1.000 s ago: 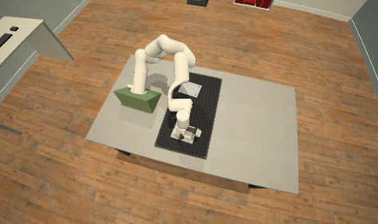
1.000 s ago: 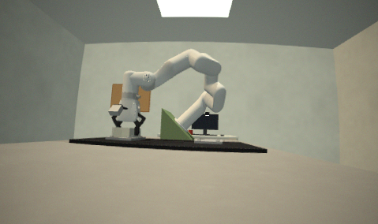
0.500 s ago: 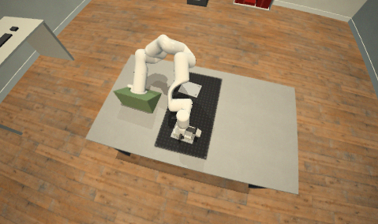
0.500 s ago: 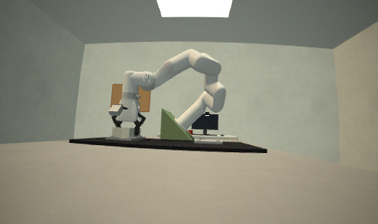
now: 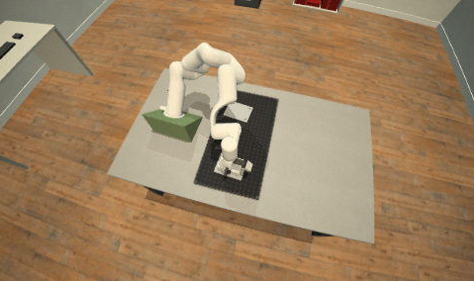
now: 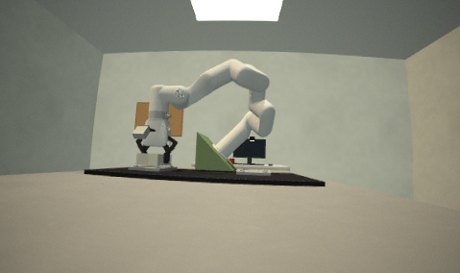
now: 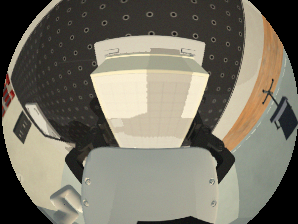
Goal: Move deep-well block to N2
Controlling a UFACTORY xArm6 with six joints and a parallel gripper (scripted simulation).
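Note:
The deep-well block (image 5: 235, 168) is a pale cream box on plate nest N1 (image 5: 233, 173), at the near end of the black perforated mat. My gripper (image 5: 232, 165) points straight down over it. In the side view the black fingers (image 6: 155, 147) clasp the block (image 6: 148, 160) on its two sides, and its base is at nest level (image 6: 151, 167). In the wrist view the block's top (image 7: 149, 106) fills the space between the fingers, with the nest frame (image 7: 149, 50) showing beyond it. Nest N2 (image 5: 237, 112) is a flat pale plate at the mat's far end and is empty.
The arm's green base (image 5: 172, 124) stands to the left of the mat. A grey desk (image 5: 17, 45) is at the far left of the room and a red object (image 5: 316, 4) is at the top edge. A monitor (image 6: 249, 149) stands behind the table.

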